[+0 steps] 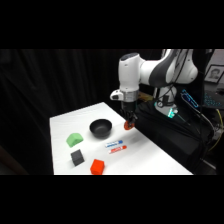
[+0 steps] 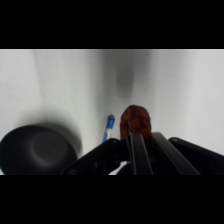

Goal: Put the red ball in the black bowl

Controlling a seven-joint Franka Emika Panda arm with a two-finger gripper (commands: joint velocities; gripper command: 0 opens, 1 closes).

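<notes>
The gripper [image 1: 129, 123] is closed around the red ball [image 1: 128, 125], held well above the white table [image 1: 150, 155] near its far edge. The wrist view shows the red ball [image 2: 135, 120] pinched between the fingers [image 2: 138, 150], the tabletop a blur beneath. The black bowl [image 1: 101, 128] sits to the left of the gripper in the side view, close by but apart. On the table nearer the camera: a blue marker [image 1: 114, 143], a red-and-white marker [image 1: 118, 148], a green block [image 1: 74, 139], a dark grey cube [image 1: 77, 157] and a red-orange block [image 1: 97, 166].
</notes>
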